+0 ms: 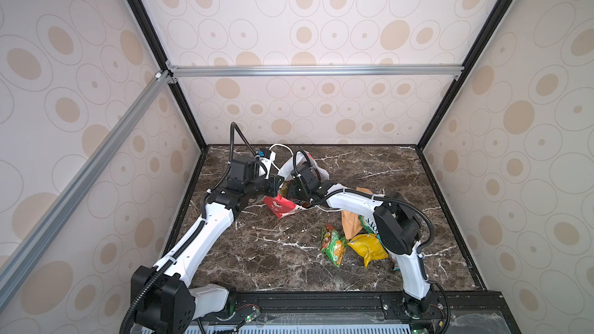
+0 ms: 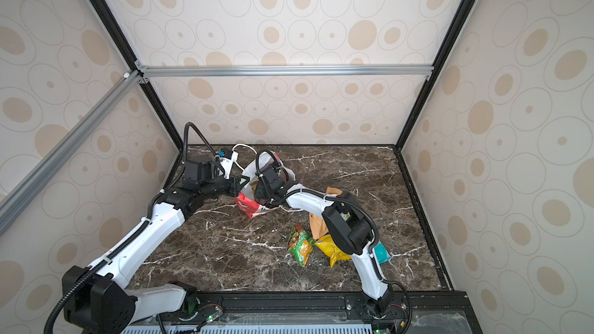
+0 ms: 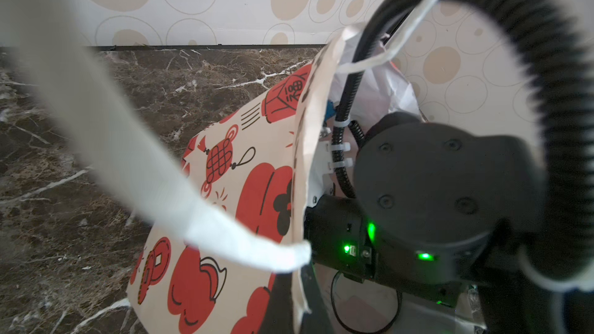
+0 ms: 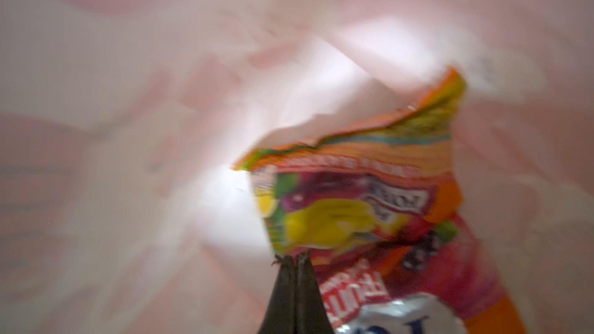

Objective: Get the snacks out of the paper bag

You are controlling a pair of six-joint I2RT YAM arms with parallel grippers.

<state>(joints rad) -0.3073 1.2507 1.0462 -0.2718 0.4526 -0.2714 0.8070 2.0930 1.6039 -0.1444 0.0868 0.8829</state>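
The paper bag (image 1: 281,206) (image 2: 249,206), red with white inside, lies tilted on the marble at the back left. My left gripper (image 3: 299,297) is shut on the bag's rim (image 3: 300,162), with the paper edge between its fingers. My right gripper (image 4: 294,260) is deep inside the bag, shut on the edge of the orange FOX'S packet (image 4: 369,213). Out on the table lie a tan kraft pouch (image 1: 350,223), a yellow packet (image 1: 368,249), a green-and-red packet (image 1: 334,245) and a green FOX'S packet (image 1: 369,224). A teal packet (image 2: 381,252) shows behind the right arm.
The right arm's elbow (image 1: 398,223) hangs over the pile of packets. A white cord handle (image 3: 128,162) loops in front of the left wrist camera. Patterned walls close the back and both sides. A black rail (image 1: 321,300) runs along the front.
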